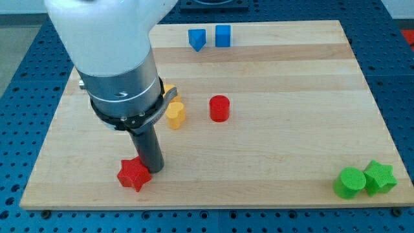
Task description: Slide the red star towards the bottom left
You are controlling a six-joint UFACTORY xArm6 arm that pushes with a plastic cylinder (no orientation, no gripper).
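The red star (133,175) lies near the board's bottom left, close to the bottom edge. My tip (154,170) sits on the board right beside the star's upper right side, touching or nearly touching it. The dark rod rises from there into the arm's large grey and white body (116,58), which hides part of the board's upper left.
A red cylinder (219,108) stands mid-board. A yellow block (175,114) is left of it, another yellow piece (169,90) partly hidden by the arm. Two blue blocks (197,39) (222,35) sit at the top. A green cylinder (350,182) and green star (380,178) are bottom right.
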